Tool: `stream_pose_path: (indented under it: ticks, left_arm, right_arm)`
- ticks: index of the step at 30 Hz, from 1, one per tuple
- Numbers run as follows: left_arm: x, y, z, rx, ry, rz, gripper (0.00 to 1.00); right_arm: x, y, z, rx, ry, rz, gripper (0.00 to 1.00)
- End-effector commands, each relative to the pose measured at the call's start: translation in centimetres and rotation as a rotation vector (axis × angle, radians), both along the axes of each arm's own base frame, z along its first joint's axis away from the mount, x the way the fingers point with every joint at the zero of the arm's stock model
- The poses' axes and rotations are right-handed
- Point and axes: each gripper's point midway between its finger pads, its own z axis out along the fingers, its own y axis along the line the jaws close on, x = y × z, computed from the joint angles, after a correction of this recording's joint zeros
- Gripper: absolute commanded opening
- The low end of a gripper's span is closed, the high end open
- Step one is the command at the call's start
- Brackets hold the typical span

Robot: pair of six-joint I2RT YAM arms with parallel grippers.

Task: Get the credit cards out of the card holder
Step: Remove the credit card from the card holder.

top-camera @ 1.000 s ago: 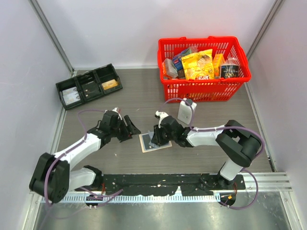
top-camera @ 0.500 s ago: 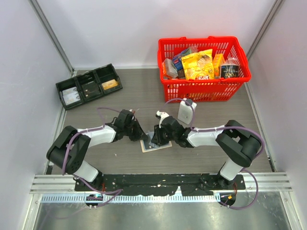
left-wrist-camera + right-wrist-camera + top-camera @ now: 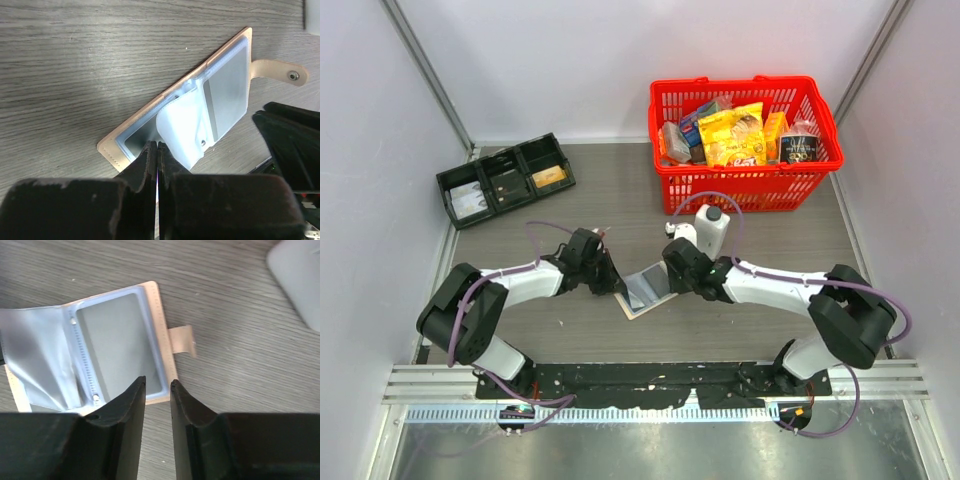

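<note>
**Card holder (image 3: 645, 295), opened, on the counter (image 3: 590, 200) between the two arms.** Its clear sleeves are exposed and its snap tab (image 3: 182, 341) sticks out from one short edge.

- **Left end effector (image 3: 157, 148):** clenched at the holder's near edge, just beside a raised clear sleeve (image 3: 182, 125). Whether a sleeve or a card is pinched between the fingers cannot be told.
- **Right end effector (image 3: 158, 384):** fingers narrowly parted above the holder's other side, grasping nothing.

**Risks:**
- With nothing pinning the holder down, a pull by the left arm would probably drag the whole holder instead of freeing a card.
- A pinch on the sleeve alone could slip off, or crease the plastic.
</note>
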Motion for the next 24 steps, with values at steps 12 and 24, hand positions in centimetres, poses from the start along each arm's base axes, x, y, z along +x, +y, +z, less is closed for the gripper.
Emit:
stream_pose_path:
  ticks: [12, 24]
  left_arm:
    - [0.4, -3.2, 2.6, 0.015, -0.057, -0.092, 0.04]
    - [2.9, -9.8, 2.3, 0.0, -0.068, -0.181, 0.09]
  right_arm:
    - [0.2, 3.3, 6.3, 0.166, -0.147, 0.119, 0.63]
    - [0.2, 0.7, 10.2, 0.241, -0.308, 0.056, 0.62]
